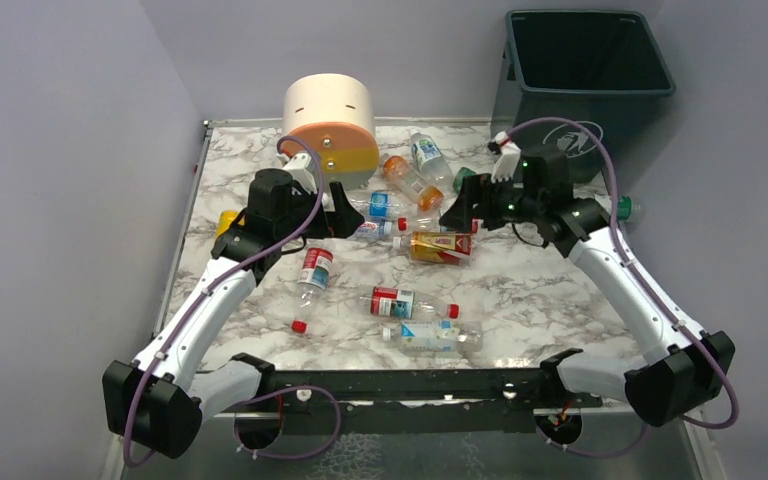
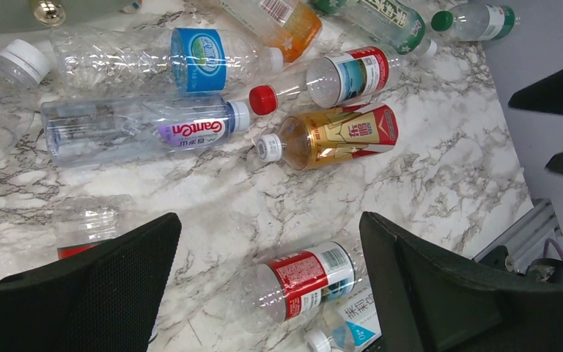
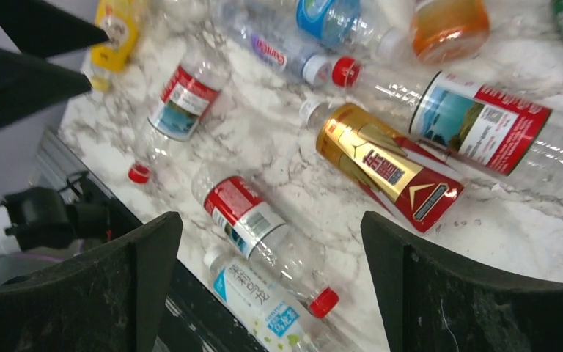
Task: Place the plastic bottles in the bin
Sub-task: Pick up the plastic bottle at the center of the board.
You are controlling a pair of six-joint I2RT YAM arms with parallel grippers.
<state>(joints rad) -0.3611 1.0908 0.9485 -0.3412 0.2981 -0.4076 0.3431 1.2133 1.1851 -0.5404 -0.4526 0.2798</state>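
Risks first. Left claw [image 2: 267,224] and right claw [image 3: 271,220] hang over the same clump of bottles [image 1: 393,301] mid-desk. Their tips face each other, with the gold bottle [image 1: 440,246] below and between them. If both drop on that clump at once they could clash, so 1 claw per target.

Bottles lie on their sides, several touching. The gold bottle's cap sits just beside the purple-label bottle [image 2: 146,129] and a red-capped clear bottle [image 2: 337,77]. A finger coming down between neighbours will likely shove 1 away, and round bodies roll. A green-capped bottle [image 1: 624,208] lies near the right edge of the desk [image 1: 560,290], and a yellow bottle [image 1: 225,221] near the left edge. A knock could send either off.

The clear thin walls look slick and soft. An off-centre squeeze may squirt a bottle out mid-carry.

Bin [image 1: 592,92] stands on the far right corner of the desk, and its rim looks higher than the desk. That's a long haul for the left claw; the right is nearer. A low carry could hit the rim, and an early release would drop short. No bottle seen in the bin, but its inside is dark.

Left claw: wide open, holds nothing, touches nothing, with bare marble and the red-label bottle [image 2: 300,282] below it. Right claw: also wide open, empty, no contact, with the same red-label bottle and the gold bottle below.
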